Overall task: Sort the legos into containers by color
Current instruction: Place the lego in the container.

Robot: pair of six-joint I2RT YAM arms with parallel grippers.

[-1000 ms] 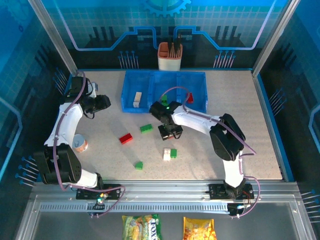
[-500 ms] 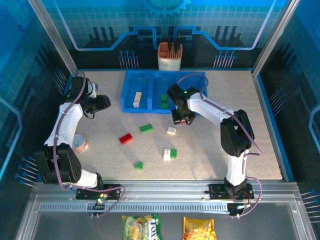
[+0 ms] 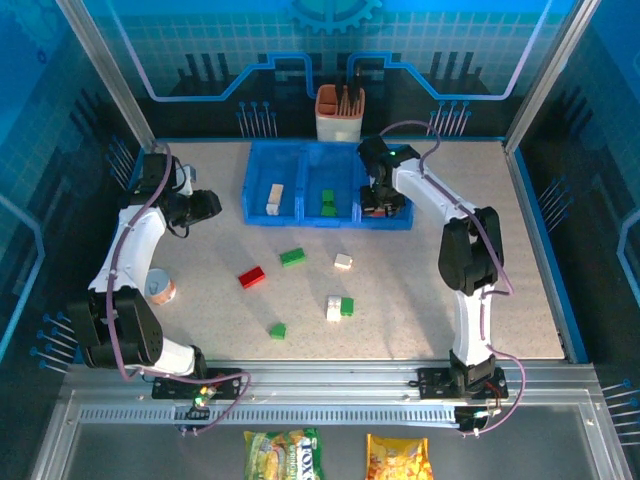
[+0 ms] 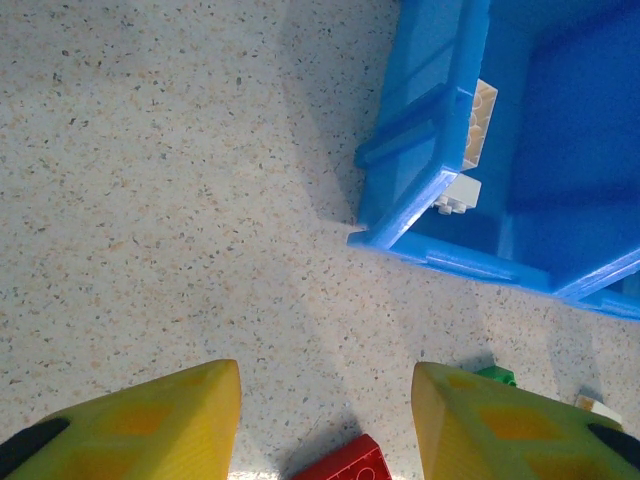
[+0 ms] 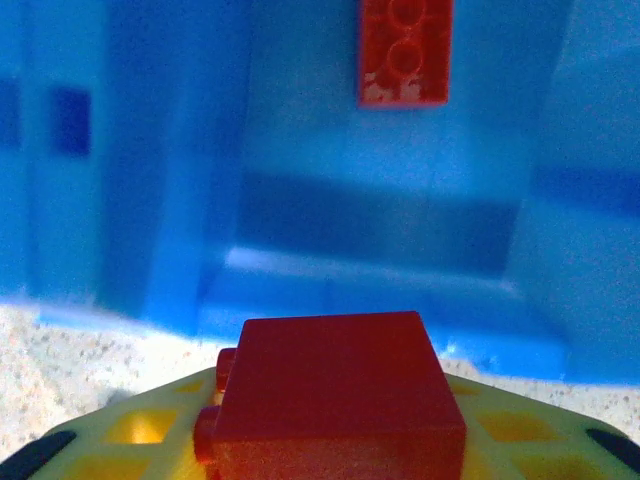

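Note:
My right gripper [image 3: 382, 200] hangs over the front of the right compartment of the blue tray [image 3: 300, 222], shut on a red brick [image 5: 335, 395] between its yellow fingers [image 5: 130, 440]. Another red brick [image 5: 404, 50] lies deeper in that compartment. A cream brick [image 3: 275, 197] is in the left compartment and a green one [image 3: 327, 202] in the middle. On the table lie a red brick [image 3: 251, 276], green bricks [image 3: 292, 257] [image 3: 277, 330], a cream brick [image 3: 343, 261] and a cream-and-green pair [image 3: 338, 307]. My left gripper [image 3: 205, 205] stands open left of the tray, above bare table.
An orange-and-white holder cup [image 3: 340, 112] stands behind the tray. A small round can [image 3: 160, 289] sits near the left arm. Two snack packets [image 3: 285, 452] [image 3: 398, 455] lie in front of the rail. Blue walls close in the table on three sides.
My right gripper has swung from mid-table up and to the right, to the tray's right compartment. A cream brick now shows where it was. The left arm has not moved.

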